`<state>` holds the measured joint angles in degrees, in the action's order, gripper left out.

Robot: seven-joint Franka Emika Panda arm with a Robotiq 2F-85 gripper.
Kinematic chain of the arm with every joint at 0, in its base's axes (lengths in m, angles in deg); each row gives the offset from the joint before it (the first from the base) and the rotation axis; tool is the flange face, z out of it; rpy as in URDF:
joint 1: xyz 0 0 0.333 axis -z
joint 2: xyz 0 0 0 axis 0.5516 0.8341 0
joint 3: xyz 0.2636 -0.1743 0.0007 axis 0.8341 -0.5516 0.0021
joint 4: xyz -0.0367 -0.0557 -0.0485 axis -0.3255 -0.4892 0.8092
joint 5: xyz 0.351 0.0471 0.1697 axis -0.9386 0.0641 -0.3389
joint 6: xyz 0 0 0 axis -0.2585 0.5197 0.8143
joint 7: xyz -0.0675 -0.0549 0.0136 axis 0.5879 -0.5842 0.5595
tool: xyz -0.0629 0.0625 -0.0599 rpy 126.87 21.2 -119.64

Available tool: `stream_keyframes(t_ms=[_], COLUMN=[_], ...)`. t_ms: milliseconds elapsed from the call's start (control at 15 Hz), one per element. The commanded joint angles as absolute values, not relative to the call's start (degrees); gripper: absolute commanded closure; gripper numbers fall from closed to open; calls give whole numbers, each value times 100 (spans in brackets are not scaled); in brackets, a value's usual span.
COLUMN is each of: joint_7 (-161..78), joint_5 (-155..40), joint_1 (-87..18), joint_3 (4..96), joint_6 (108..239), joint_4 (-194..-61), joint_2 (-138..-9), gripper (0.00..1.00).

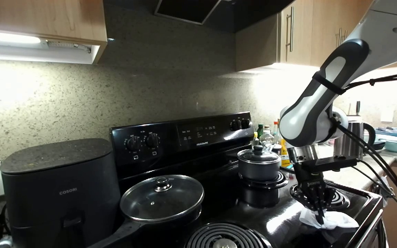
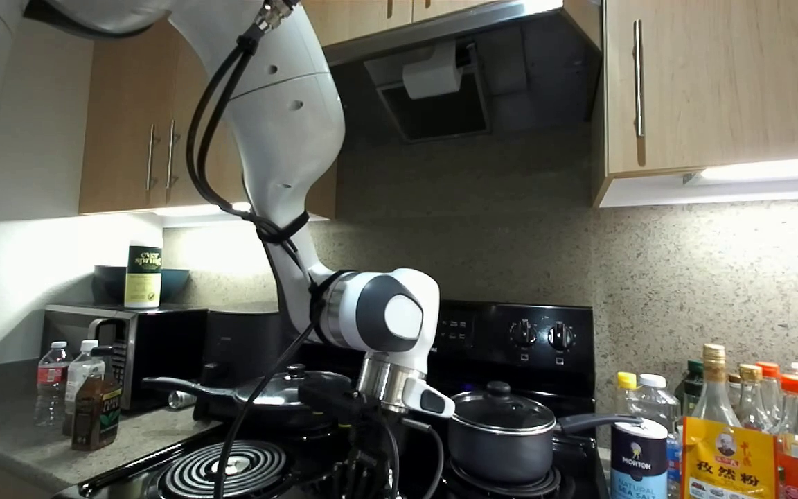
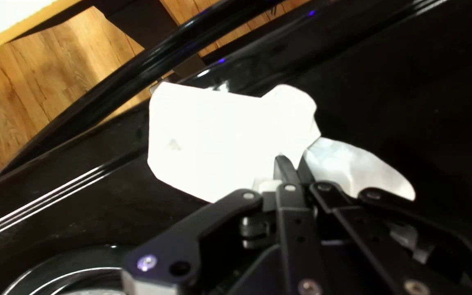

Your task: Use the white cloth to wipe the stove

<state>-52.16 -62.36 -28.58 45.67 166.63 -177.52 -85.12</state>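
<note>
Well, I had my pincer (image 3: 295, 162) clenched on the white cloth (image 3: 213, 141), which lay on the glossy black stove (image 1: 286, 235) near its front edge (image 1: 366, 220), a coil burner (image 1: 339, 199) close by.

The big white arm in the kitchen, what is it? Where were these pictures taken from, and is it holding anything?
It's a robot arm. It bends a bit like yours and ends in a black gripper for grabbing. Two pictures come from cameras standing away from the robot. The close-up comes from a camera on its wrist, looking past the fingers.

The gripper is shut, pinching a white cloth that rests on the shiny black stove, near the front edge. A lidded pan and a lidded pot sit on the stove too. Its job is wiping the stove with that cloth.
</note>
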Motion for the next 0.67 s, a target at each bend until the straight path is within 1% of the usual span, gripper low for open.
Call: stream_keyframes(t_ms=[0,200,600], joint_7=[-5674,-5747,-6374], joint_5=[-6299,-6466,-6095], joint_1=[-2744,-2812,-3056], joint_3=[4511,4614,4728], joint_6=[17223,17453,18449], joint_4=[-17801,-17760,-17348], joint_2=[-8355,-8218,-7784], gripper=[100,100,100])
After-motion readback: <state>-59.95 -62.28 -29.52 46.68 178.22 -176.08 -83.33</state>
